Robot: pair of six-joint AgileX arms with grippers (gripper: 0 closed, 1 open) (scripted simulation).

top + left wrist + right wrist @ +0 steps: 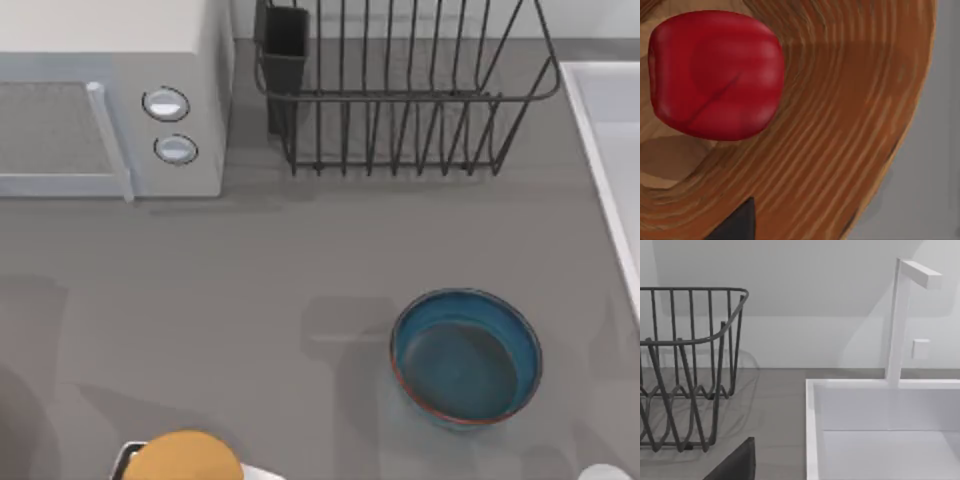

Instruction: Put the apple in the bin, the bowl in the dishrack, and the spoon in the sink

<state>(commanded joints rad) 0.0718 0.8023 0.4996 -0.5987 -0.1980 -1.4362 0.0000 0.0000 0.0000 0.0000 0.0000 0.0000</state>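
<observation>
Microwave [110,100]: one, white, far left of the table [250,270]; two round knobs [166,104] on its front; no readable writing.
Orange-yellow round thing [185,458]: one, at the near edge, left of centre, cut by the frame.
Apple [715,75]: one, red and glossy, lying inside a ribbed brown wooden vessel [850,125], close under the left wrist camera.
Left gripper: a single dark fingertip [737,225] above the wooden vessel; released or clenched, cannot tell.
Dishrack [400,90]: one, black wire, far centre; one dark utensil cup [285,45] at its left corner; nothing in it.
Bowl [466,357]: one, blue with reddish-brown rim, upright, near right of centre, well apart from the dishrack.
Sink [610,140]: one, pale basin at the far right edge; one white faucet [902,315] behind it.
Right gripper: a single dark fingertip [737,462] facing dishrack and sink; state cannot tell.
Labels, brands: none legible anywhere.
</observation>
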